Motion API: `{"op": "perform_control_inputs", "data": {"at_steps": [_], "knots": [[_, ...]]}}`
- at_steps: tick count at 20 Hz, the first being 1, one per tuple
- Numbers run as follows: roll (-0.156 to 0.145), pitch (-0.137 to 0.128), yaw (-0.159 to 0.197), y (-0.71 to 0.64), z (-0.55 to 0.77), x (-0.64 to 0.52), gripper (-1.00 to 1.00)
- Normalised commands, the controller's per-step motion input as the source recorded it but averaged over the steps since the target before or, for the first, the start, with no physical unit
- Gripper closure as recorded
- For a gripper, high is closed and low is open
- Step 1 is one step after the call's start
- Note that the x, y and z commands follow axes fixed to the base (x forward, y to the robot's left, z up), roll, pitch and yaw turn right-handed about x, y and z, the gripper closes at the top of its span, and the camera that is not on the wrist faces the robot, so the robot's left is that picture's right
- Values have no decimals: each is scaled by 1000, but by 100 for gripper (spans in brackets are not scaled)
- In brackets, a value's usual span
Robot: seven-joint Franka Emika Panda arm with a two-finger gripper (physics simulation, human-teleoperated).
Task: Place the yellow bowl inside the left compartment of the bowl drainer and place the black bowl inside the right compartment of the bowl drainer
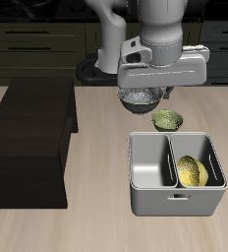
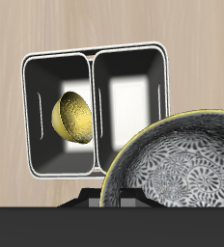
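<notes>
Black bowl (image 2: 177, 169) held aloft (fingers hidden); yellow bowl (image 2: 72, 117) in bowl drainer (image 2: 95, 60)

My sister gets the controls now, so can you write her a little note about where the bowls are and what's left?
Gripper: shut on the black bowl, held in the air behind the bowl drainer.
Yellow bowl: already in one drainer compartment, lying tilted on its side.
Other compartment: empty.
A small olive-green bowl sits on the table just behind the drainer; leave it.
Done: yellow bowl placed, black bowl picked up.
Left: carry the black bowl over the empty compartment, lower it in, let go.
</notes>
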Motion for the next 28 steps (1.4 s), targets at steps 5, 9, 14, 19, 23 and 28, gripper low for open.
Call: {"op": "perform_control_inputs", "data": {"at_steps": [5,9,14,19,23,28], "knots": [[38,14,-4,385,-106,91,100],[50,16,7,375,-122,60,100],[29,20,0,217,-157,71,100],[22,32,-8,118,-252,106,100],[11,18,-3,68,-174,75,100],[2,30,-15,-10,-226,62,100]]}}
